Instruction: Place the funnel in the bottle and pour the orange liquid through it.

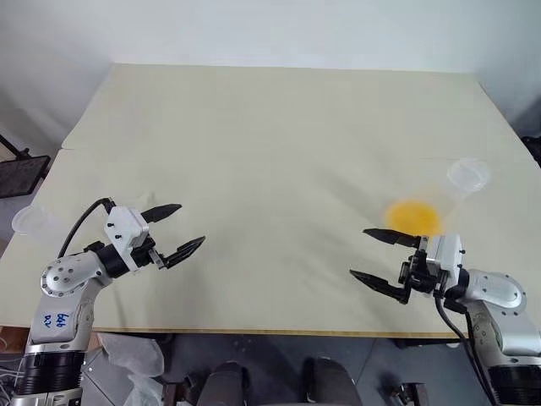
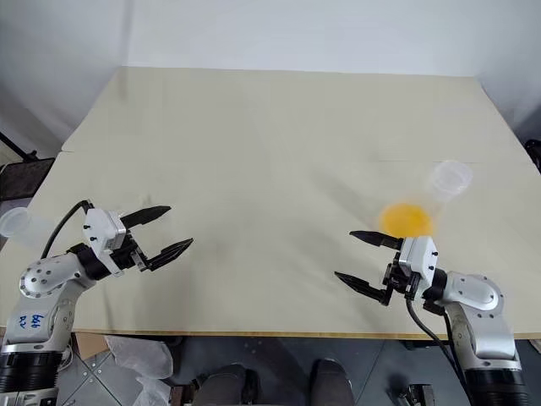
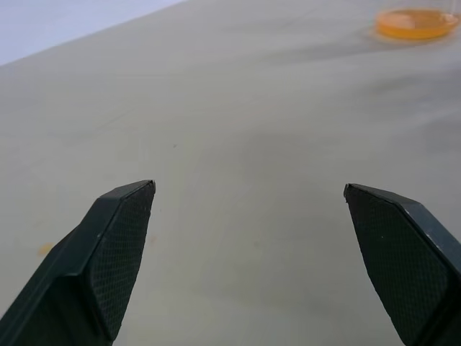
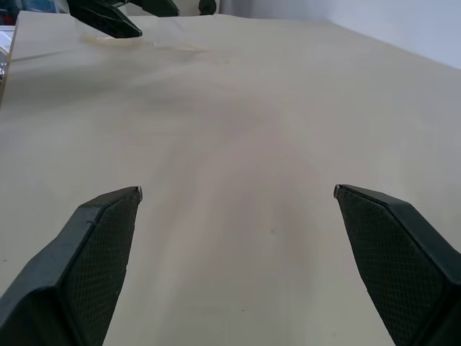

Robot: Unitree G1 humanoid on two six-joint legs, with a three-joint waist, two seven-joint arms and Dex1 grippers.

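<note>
Clearly the biggest risk is the glassware: both flasks and the funnel are nearly see-through, so a reaching arm could clip one and spill the orange liquid (image 1: pixel 413 216), which sits in a flask (image 1: pixel 461 181) at the right, just beyond the right gripper (image 1: pixel 372 254). A second clear vessel (image 1: pixel 34 223) stands at the left edge, behind the left gripper (image 1: pixel 179 227). Both grippers gape fully, holding and touching nothing; I cannot pick out the funnel

Left pincer (image 1: pixel 180 227) and right pincer (image 1: pixel 375 256) both gape, empty, pointing inward.
</note>
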